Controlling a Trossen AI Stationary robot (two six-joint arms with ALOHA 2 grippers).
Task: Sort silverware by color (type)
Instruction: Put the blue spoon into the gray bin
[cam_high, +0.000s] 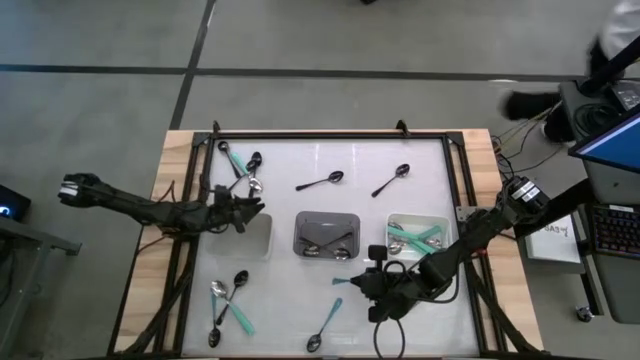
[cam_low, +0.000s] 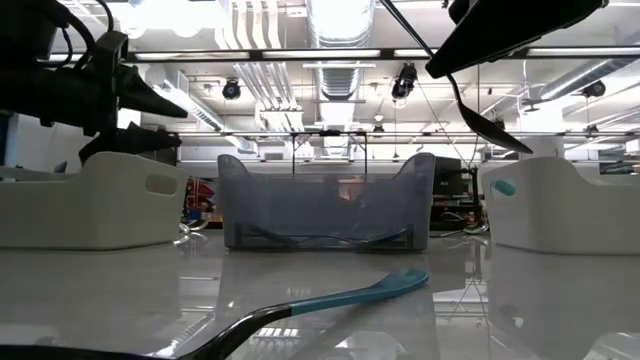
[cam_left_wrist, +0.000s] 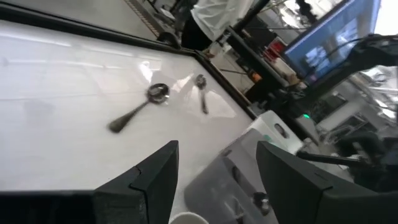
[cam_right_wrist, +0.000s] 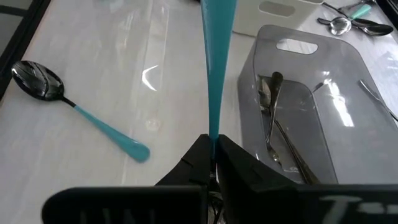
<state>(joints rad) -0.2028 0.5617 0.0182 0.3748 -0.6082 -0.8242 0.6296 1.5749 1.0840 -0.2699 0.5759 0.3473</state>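
My right gripper (cam_high: 368, 285) hangs above the table in front of the grey tray (cam_high: 300, 220), shut on a spoon with a mint-green handle (cam_right_wrist: 216, 56). My left gripper (cam_high: 250, 208) hovers open and empty at the far edge of the left white tray (cam_high: 262, 240). The grey tray holds silver spoons (cam_right_wrist: 273, 118). The right white tray (cam_high: 440, 222) holds mint-handled spoons (cam_high: 410, 238). Loose spoons lie flat on the table: a far-left cluster (cam_high: 242, 165), two dark ones (cam_high: 320, 182) (cam_high: 392, 180), a near-left cluster (cam_high: 228, 300), and one (cam_high: 325, 325) near the front. My right gripper pinches the spoon's mint-green handle (cam_right_wrist: 214, 121) between its two fingers, which slant downward. The handle runs straight on past the fingertips toward the table's left. The spoon is lifted clear of the table. A dark end (cam_low: 492, 125) slants down below the gripper in the low view.
Another mint-handled spoon with a black bowl (cam_right_wrist: 37, 81) lies on the table below my right gripper. A black frame (cam_high: 330, 135) borders the white table top. A person's feet (cam_high: 530, 105) and a desk with a screen stand beyond the far right corner.
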